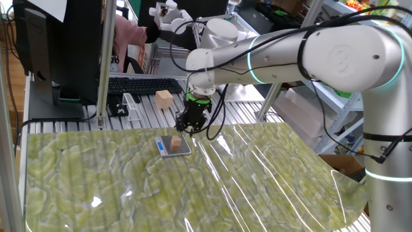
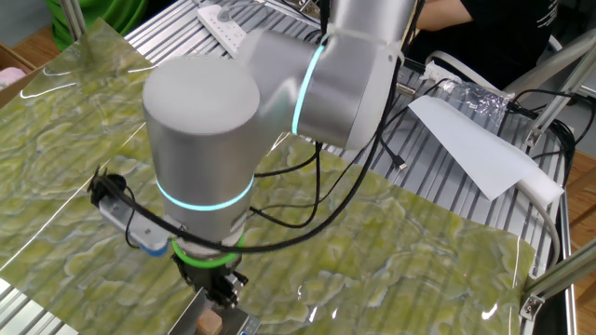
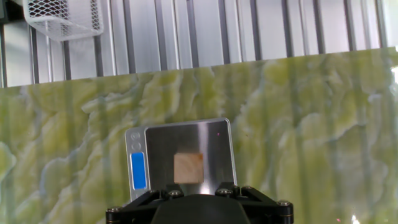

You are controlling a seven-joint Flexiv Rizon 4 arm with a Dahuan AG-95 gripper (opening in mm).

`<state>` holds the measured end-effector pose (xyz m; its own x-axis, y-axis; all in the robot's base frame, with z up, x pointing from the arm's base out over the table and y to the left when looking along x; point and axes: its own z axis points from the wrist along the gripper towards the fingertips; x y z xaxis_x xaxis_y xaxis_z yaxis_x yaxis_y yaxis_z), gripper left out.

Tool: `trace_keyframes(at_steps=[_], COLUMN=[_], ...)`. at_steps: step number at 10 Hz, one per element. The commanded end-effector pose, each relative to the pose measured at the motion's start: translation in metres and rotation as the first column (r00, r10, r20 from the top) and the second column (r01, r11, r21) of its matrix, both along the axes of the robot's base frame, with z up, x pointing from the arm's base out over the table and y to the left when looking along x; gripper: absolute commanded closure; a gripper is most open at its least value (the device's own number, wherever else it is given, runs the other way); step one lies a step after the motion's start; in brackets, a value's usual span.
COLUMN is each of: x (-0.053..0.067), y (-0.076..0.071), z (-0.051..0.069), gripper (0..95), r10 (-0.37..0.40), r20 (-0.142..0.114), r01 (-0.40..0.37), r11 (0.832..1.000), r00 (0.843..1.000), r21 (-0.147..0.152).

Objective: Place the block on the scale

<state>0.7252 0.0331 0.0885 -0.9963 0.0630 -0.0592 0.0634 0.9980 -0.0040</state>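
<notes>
Just beyond the pincer (image 3: 198,208) in the hand view, the block (image 3: 188,168) sits on the scale (image 3: 211,140), near the middle of its platform. Raised above it, the pincer (image 1: 191,124) holds nothing, its jaws partly open. Farther off, a mesh basket (image 3: 64,17) rests on the desk (image 3: 298,124); its contents cannot be made out.

Two opposed table views; hand view looks down on scale (image 3: 181,160).
</notes>
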Motion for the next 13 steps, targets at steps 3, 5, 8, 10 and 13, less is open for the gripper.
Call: trace_keyframes(at_steps=[3,5,8,10,13], x=[-0.014,-0.024,-0.045,-0.061,-0.071], y=[-0.014,-0.024,-0.036,-0.039,-0.039], z=[0.017,0.024,0.029,0.028,0.028], gripper=[76.0,76.0,95.0,95.0,95.0], r10=[0.019,0.027,0.032,0.030,0.029], r20=[-0.022,-0.031,-0.040,-0.046,-0.053], r01=[-0.019,-0.027,-0.031,-0.027,-0.025], r11=[1.000,1.000,0.999,0.998,0.997], r00=[1.000,0.999,0.999,0.998,0.998], r21=[0.004,0.011,0.034,0.055,0.066])
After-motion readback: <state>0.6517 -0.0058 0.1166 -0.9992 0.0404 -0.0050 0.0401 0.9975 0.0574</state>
